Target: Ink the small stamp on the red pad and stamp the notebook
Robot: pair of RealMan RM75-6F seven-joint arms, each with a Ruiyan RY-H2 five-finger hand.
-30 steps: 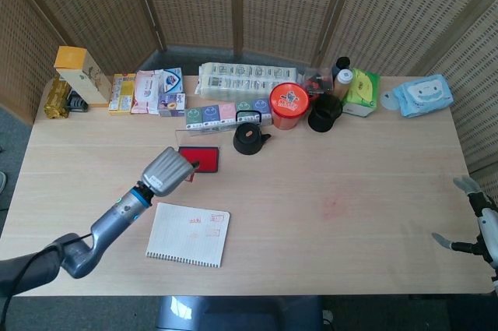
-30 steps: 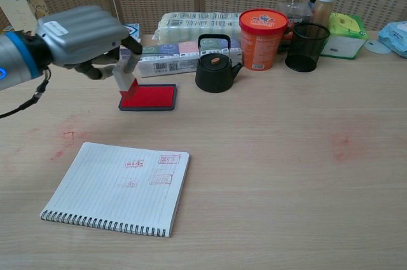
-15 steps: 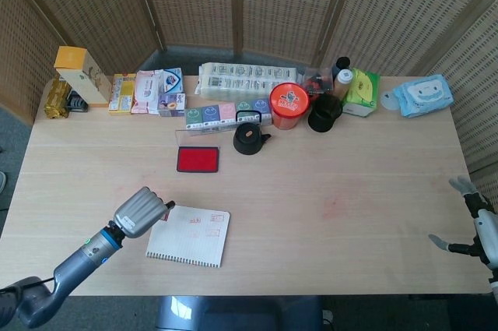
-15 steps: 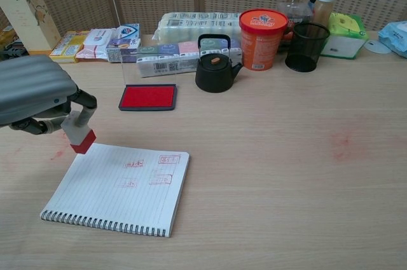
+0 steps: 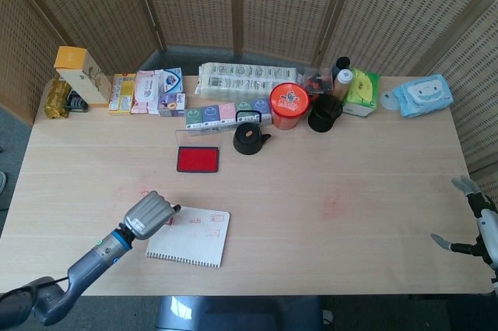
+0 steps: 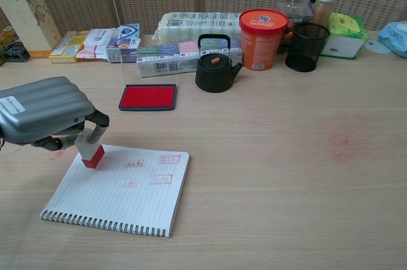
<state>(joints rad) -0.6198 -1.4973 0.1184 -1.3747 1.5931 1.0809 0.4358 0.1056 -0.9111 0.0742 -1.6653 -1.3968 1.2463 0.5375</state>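
The left hand (image 6: 44, 116) pinches the small stamp (image 6: 91, 150) in its fingers (image 6: 96, 119), red face down on the far left corner of the open notebook (image 6: 121, 190) — which lies near the worktop's (image 6: 273, 155) front edge, left of centre. The red pad (image 6: 147, 97) sits further back, just left of a black kettle (image 6: 213, 67). The right hand (image 5: 476, 222) hovers at the worktop's right edge — fingers spread, holding nothing.

1. Small stamp (image 6: 91, 150): pale handle, red base, tilted, base on the notebook's upper-left corner.
2. Notebook (image 6: 121, 187): open, lined, spiral-bound, several faint red marks.
3. Red pad (image 6: 148, 97): open, just beyond the notebook.
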